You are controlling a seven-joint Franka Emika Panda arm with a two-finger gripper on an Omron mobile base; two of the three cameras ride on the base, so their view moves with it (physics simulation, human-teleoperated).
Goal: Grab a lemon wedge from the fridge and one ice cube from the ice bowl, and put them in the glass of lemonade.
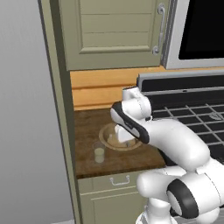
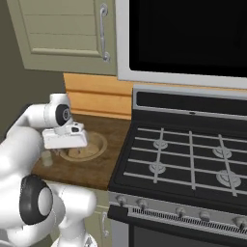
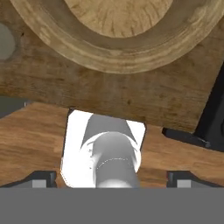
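The ice bowl (image 1: 109,141), round and tan, sits on the dark wooden counter (image 1: 87,127) to the left of the stove. Its rim (image 3: 109,61) arches across the top of the hand view. The glass of lemonade (image 1: 99,154) stands in front of the bowl, to its left and apart from it. My gripper (image 2: 70,147) hangs short of the bowl's near side, pointing down. It is open, and its fingertips (image 3: 41,178) stand wide with nothing between them. I cannot make out an ice cube inside the bowl. The fridge and the lemon wedge are out of view.
A black stove (image 2: 188,159) with grey grates borders the counter on the right, with a microwave (image 2: 193,38) above it. A pale green cabinet (image 1: 113,30) hangs over the counter. A tall side panel (image 1: 59,109) closes the counter on the left. A drawer (image 1: 118,180) lies below.
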